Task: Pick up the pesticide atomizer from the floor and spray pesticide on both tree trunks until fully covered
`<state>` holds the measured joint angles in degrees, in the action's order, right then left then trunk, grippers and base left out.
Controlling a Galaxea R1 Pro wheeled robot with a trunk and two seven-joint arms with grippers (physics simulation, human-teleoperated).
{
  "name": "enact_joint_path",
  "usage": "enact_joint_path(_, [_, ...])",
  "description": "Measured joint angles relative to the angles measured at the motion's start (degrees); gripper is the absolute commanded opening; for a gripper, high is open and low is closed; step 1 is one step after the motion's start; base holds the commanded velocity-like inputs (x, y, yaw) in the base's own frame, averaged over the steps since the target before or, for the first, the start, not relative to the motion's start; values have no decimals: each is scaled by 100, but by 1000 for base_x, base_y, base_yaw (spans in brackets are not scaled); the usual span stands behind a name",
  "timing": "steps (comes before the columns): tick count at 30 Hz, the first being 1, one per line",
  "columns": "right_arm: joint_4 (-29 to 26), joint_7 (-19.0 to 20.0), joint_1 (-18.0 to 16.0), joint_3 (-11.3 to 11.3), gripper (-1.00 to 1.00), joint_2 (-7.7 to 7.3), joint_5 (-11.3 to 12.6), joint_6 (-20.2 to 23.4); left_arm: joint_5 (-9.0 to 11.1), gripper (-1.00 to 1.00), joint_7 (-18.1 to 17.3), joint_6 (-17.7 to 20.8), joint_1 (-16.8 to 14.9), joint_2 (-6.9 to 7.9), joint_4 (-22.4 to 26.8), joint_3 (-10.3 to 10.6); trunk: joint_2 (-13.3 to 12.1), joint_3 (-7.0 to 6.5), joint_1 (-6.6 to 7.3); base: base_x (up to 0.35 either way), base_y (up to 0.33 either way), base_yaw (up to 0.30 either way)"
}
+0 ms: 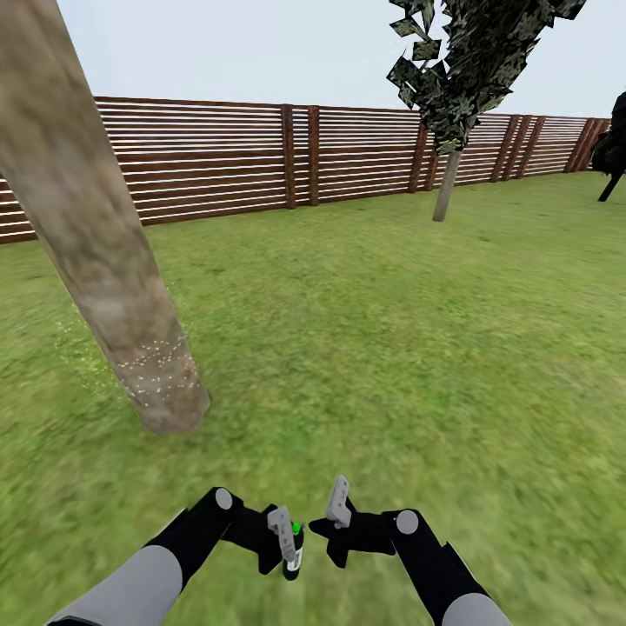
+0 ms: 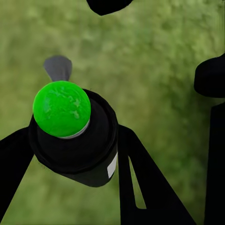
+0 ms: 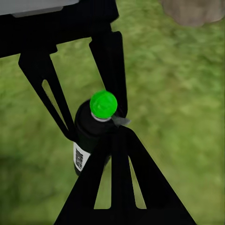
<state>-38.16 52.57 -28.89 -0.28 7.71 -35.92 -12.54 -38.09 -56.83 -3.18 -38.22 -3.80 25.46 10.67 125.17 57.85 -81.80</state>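
On the garden lawn (image 1: 391,330), open grass is bounded only by the slatted fence (image 1: 209,156) at the far edge.
A leaning tree trunk (image 1: 96,252), speckled with pale dots near its base, is seen close at front left; a second tree (image 1: 448,174) stands well apart by the fence. The pesticide atomizer (image 2: 75,140), green-capped, is pinched by the left pincer (image 1: 287,543). The right pincer (image 1: 337,513) is not spread.
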Motion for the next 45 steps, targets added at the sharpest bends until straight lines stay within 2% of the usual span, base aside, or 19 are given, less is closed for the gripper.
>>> enact_joint_path(7, [0,0,2,0,-100,0,0,0,5,-100,0,-1,0,-83,0,0,0,0,0,0,0,0])
enact_joint_path(23, [0,0,1,0,-100,0,0,0,14,-100,-1,-22,0,-165,4,-6,0,0,0,0,0,0])
enact_joint_path(31, [0,0,1,-1,-100,0,0,0,-22,-100,2,-17,2,-131,-10,25,0,0,0,0,0,0])
enact_joint_path(34, [0,0,0,-1,-100,0,0,0,-43,-100,1,-16,15,41,-15,23,0,0,0,0,0,0])
enact_joint_path(36, [0,0,2,0,-100,0,0,0,-51,-100,4,-10,17,243,-15,22,0,0,0,0,0,0])
enact_joint_path(40, [7,-1,2,-7,-100,-8,-5,-1,-66,-100,-1,-7,24,746,-17,9,0,0,0,0,0,0])
enact_joint_path(41, [8,-1,1,-8,100,-9,-7,-1,-70,-100,2,-6,31,892,-17,8,0,0,0,0,0,0])
enact_joint_path(43, [16,-1,2,-16,100,-27,-10,-2,-54,-100,3,-11,40,1185,-24,3,0,0,0,0,0,0])
enact_joint_path(45, [45,-30,4,-41,100,-62,-26,2,-20,-100,18,0,46,1412,-41,-24,0,0,0,0,0,0])
